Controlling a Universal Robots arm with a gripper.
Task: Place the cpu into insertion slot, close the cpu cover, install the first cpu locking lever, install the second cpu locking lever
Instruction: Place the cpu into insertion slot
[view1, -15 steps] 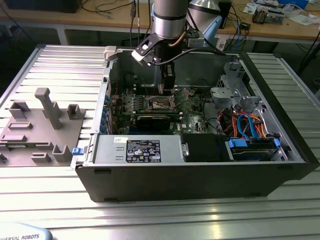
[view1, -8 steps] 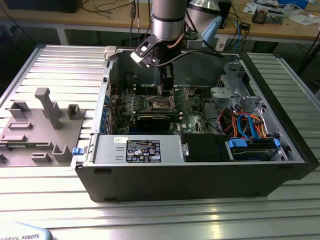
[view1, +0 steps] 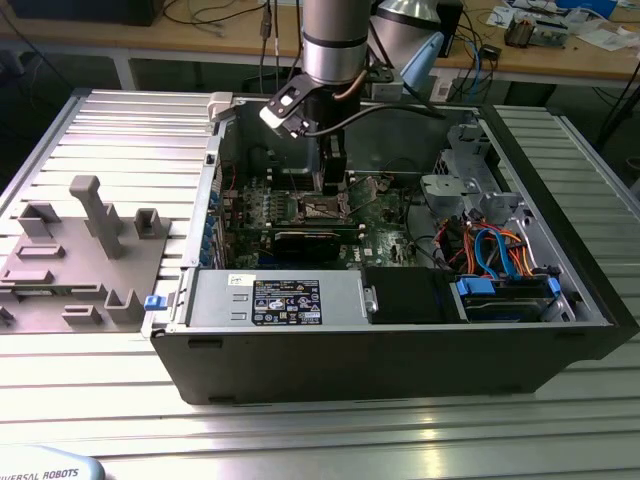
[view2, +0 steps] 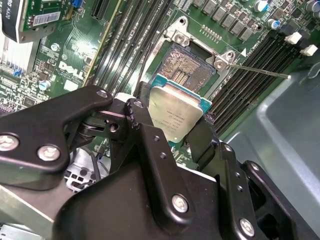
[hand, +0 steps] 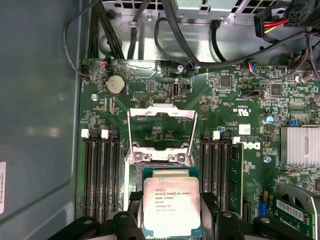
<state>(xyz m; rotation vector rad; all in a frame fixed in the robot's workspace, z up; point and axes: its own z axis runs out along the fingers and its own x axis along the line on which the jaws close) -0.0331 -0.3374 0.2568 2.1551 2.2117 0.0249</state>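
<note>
Gripper clamped on cpu edges, hanging just above slot, far side of case. Cover flipped up. Best keep chip level, corners matched, lower straight, no sliding over pins.

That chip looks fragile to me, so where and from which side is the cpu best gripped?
By two opposite side edges, coming from above. The cpu is a thin flat square, metal top up, so edge contact leaves its underside free to settle into the insertion slot. The jaws hold it that way now, one at each side.
</note>
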